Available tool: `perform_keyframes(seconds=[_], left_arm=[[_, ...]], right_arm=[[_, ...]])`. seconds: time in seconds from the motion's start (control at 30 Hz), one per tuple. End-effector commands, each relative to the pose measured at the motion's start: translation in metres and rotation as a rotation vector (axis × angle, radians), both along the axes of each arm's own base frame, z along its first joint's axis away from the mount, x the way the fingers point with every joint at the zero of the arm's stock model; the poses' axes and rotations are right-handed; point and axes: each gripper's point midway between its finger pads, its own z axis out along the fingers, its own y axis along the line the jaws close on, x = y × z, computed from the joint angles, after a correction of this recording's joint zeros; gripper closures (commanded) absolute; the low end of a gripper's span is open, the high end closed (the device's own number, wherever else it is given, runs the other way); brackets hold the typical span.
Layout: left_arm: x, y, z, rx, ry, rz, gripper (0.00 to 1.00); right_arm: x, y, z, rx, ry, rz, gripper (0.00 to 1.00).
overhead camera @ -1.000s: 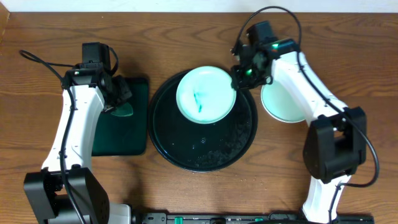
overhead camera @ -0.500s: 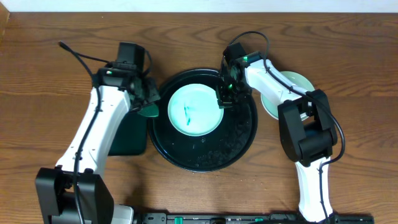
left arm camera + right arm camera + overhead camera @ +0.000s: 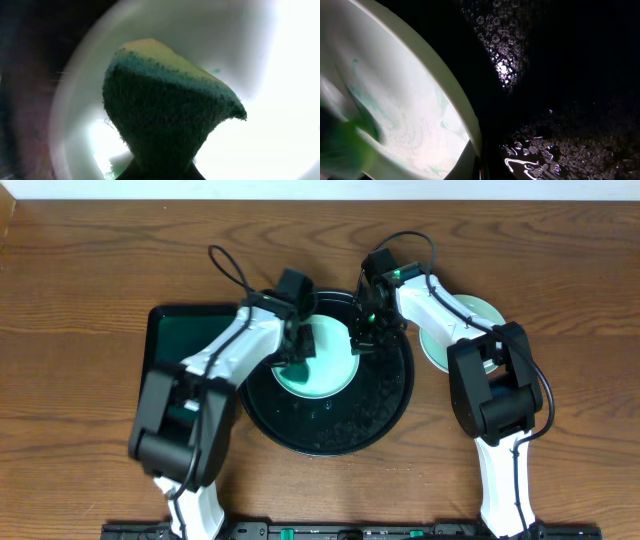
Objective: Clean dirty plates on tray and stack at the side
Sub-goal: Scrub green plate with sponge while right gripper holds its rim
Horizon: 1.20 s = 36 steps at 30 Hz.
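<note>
Though partly hidden under 2 arms, shows as 1 pale turquoise plate (image 3: 335, 368), lying in the far half of the black tray (image 3: 385, 405), midway between the left and right edges of the counter (image 3: 80, 280). Carries teal smears and a wet film across its inside in the right wrist view. Meets the sponge (image 3: 305, 348) over its left part; touching or just above, cannot tell. Turns a dark green scouring face to the left wrist camera, with a yellow layer along the top edge and a tiny teal fleck on the pale plate surface beside it.

Hangs from the left gripper (image 3: 297, 330), clamped on the sponge's narrow lower end, with the fingertips just showing at the bottom edge of the left wrist view. Sits pinched at its right rim by the right gripper (image 3: 362, 338), set narrow around that edge, with the rim running straight into the bottom centre of the right wrist view.

Glistens with droplets (image 3: 502, 67) and suds over the tray's bare black floor toward the near edge.

Just beside the tray, toward the right edge, rests a 2nd plate (image 3: 437, 348) on bare wood, crossed by the right arm. Toward the left edge, touching or nearly touching the round tray, lies a rectangular dark-green tray (image 3: 165, 330), crossed by the left arm.
</note>
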Motion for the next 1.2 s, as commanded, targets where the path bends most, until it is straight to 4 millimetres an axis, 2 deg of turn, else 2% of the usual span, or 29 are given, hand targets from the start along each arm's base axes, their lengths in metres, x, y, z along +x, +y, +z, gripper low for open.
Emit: perform_keyframes(seconds=[0.0,0.1,0.3,0.43,0.53,0.63,0.73,0.8,0.87,0.97,1.0,1.1,1.17], left_arm=[[-0.007,-0.007,-0.011,-0.054,0.049,-0.015,0.93],[-0.005,-0.014,-0.009,-0.120,0.044,-0.095,0.93],[0.003,-0.015,-0.013,-0.100,-0.005,-0.213,0.93],[0.034,0.010,-0.022,0.059,-0.116,-0.104,0.92],[0.058,0.021,-0.016,0.129,-0.218,-0.031,0.93],[0.066,0.032,-0.012,0.185,-0.259,0.019,0.93],[0.048,0.035,-0.018,0.197,-0.181,0.004,0.93],[0.025,0.031,-0.024,0.167,-0.081,-0.039,0.93],[-0.003,0.023,-0.028,0.111,0.038,-0.131,0.93],[-0.024,0.005,-0.027,0.001,0.119,-0.245,0.93],[-0.034,-0.009,-0.025,-0.085,0.146,-0.327,0.93],[-0.045,-0.029,-0.018,-0.216,0.160,-0.442,0.93],[-0.042,-0.031,-0.018,-0.221,0.144,-0.446,0.93]], right_arm=[[-0.012,-0.002,-0.031,-0.053,0.061,-0.001,0.99],[-0.012,-0.001,-0.031,-0.052,0.060,-0.002,0.99],[-0.012,0.007,-0.030,-0.026,0.054,0.007,0.99],[-0.012,0.008,-0.030,-0.024,0.052,0.008,0.99],[-0.013,0.008,-0.030,-0.026,0.054,0.008,0.99],[-0.013,0.007,-0.030,-0.030,0.054,0.008,0.99],[-0.013,0.005,-0.030,-0.031,0.056,0.005,0.99],[-0.013,0.006,-0.030,-0.031,0.056,0.006,0.99],[-0.012,0.006,-0.030,-0.030,0.055,0.006,0.99],[-0.012,0.006,-0.030,-0.029,0.053,0.005,0.99],[-0.012,0.006,-0.030,-0.029,0.053,0.005,0.99],[-0.012,0.006,-0.030,-0.028,0.052,0.005,0.99],[-0.012,0.006,-0.030,-0.028,0.053,0.005,0.99]])
